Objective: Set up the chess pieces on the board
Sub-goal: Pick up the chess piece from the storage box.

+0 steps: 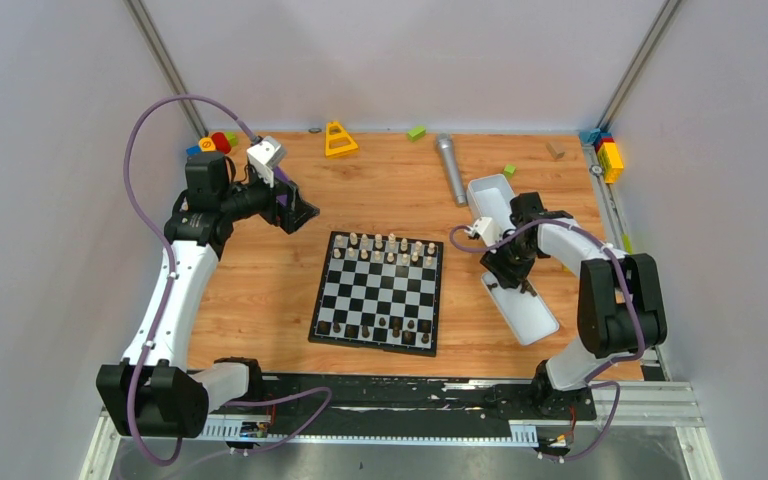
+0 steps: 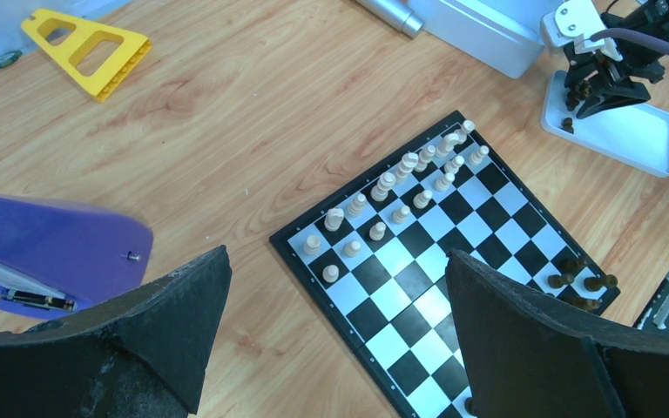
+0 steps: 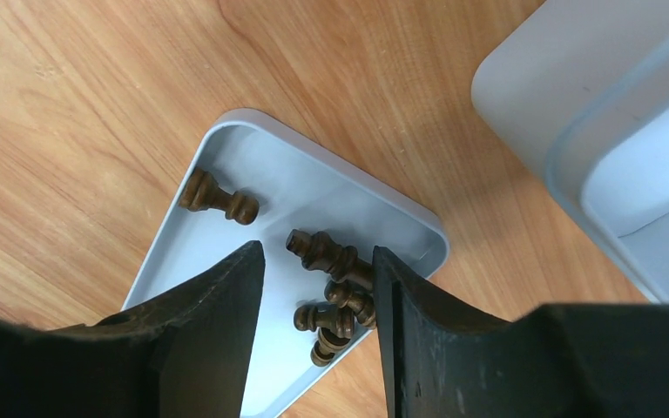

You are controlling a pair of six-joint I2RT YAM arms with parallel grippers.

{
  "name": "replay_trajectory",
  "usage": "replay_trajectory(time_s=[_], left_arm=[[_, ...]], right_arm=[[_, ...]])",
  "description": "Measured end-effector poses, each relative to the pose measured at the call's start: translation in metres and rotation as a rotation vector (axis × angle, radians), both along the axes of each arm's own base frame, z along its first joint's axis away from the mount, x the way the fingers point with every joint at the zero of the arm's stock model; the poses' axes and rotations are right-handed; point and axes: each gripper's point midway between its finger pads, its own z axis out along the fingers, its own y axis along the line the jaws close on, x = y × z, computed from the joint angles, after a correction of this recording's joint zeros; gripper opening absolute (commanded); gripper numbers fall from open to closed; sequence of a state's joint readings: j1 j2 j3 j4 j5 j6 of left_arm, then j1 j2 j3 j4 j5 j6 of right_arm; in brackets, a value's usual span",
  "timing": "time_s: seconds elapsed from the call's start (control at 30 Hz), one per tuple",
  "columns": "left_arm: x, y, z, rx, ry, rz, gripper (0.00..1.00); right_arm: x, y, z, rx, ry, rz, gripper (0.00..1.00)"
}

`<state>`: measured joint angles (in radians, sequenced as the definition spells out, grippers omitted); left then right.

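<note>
The board (image 1: 378, 292) lies flat at the table's middle. Cream chess pieces (image 1: 390, 248) fill its two far rows and several dark pieces (image 1: 390, 328) stand along its near rows. More dark pieces (image 3: 335, 300) lie heaped in a corner of a white tray (image 3: 287, 183), with one (image 3: 218, 198) lying apart. My right gripper (image 3: 316, 252) is open just above that heap, its jaws either side of it. My left gripper (image 2: 338, 322) is open and empty, raised over the table left of the board (image 2: 418, 287).
A second white tray (image 1: 490, 195) and a silver cylinder (image 1: 450, 168) lie behind the right arm. A yellow triangular block (image 1: 339, 139), green blocks (image 1: 416, 132) and coloured blocks (image 1: 215, 142) (image 1: 608, 155) sit along the back edge and corners.
</note>
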<state>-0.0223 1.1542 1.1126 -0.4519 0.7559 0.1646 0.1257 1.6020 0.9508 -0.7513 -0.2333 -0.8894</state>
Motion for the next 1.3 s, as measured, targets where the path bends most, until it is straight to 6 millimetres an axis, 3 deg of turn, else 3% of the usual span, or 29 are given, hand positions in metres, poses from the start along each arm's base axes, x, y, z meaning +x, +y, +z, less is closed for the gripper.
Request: replay_trajectory(time_s=[0.6,0.93,1.3], left_arm=[[0.000,0.000,0.000,-0.002,0.001,-0.001,1.00],[0.000,0.000,0.000,-0.002,0.001,-0.002,1.00],[0.000,0.000,0.000,-0.002,0.001,-0.001,1.00]], right_arm=[[-0.001,0.000,-0.007,-0.139,-0.009,0.107,0.36],[0.002,0.004,-0.006,-0.195,-0.015,0.141,0.17],[0.006,0.017,0.000,-0.159,0.006,0.147,0.11]])
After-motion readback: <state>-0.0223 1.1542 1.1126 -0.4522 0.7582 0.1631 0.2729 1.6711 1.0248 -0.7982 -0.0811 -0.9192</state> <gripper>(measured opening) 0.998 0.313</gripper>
